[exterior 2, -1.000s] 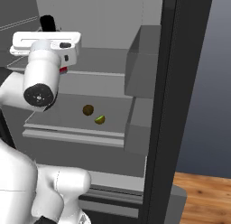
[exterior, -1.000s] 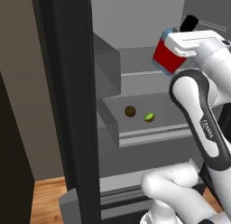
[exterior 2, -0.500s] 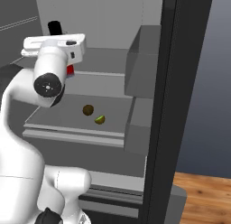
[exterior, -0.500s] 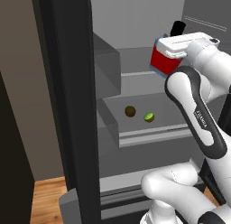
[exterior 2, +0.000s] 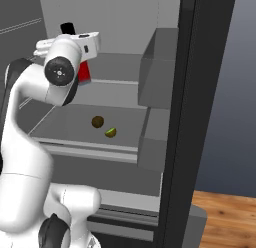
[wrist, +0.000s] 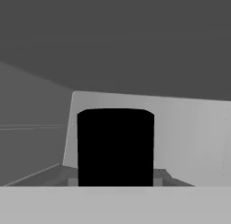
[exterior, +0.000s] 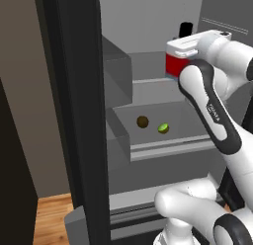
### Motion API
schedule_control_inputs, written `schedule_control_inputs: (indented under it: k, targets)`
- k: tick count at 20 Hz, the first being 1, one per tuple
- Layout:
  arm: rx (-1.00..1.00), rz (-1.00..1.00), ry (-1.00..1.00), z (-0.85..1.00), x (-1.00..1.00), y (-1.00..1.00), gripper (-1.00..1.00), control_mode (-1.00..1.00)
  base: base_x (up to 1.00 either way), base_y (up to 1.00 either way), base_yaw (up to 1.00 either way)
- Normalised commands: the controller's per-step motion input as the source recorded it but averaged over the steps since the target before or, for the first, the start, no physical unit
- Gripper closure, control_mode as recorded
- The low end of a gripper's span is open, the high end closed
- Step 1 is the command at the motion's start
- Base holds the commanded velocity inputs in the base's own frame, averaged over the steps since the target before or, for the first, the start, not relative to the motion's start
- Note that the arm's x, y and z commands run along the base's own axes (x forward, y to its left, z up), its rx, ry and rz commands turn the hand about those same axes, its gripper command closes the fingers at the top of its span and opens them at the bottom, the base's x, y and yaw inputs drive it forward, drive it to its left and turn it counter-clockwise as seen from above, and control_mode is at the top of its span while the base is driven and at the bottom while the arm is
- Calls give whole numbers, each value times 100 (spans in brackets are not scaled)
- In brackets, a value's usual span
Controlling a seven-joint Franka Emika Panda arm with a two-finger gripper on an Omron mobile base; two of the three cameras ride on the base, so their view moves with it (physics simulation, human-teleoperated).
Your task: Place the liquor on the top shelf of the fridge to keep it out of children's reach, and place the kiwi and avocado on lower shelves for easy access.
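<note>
My gripper is shut on the upper part of the liquor, a red-bodied bottle with a black cap. The bottle hangs upright inside the open fridge, just above the thin top shelf. From the right base view the liquor shows behind my hand, over the top shelf. Below, on the lower shelf with the raised lip, lie the brown kiwi and the green avocado, close together. Both kiwi and avocado sit well under the bottle.
The black fridge door stands open on the left of the left base view and carries grey door bins. In the right base view the door and bins are at the right. Wooden floor shows below.
My arm has carried the liquor leftward and deeper into the fridge, lowering it slightly toward the top shelf. The kiwi and avocado have not moved.
</note>
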Motion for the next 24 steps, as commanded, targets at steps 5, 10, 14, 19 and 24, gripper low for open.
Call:
schedule_control_inputs:
  k: [5,10,14,19,24]
  targets:
    - [-2,-1,3,0,41,0,100,-100,0,0,0]
    - [0,0,0,0,45,0,100,-100,0,0,0]
    - [0,0,0,0,52,0,100,-100,0,0,0]
    - [0,0,0,-10,53,0,100,-100,0,0,0]
    - [0,0,0,-27,45,0,100,-100,0,0,0]
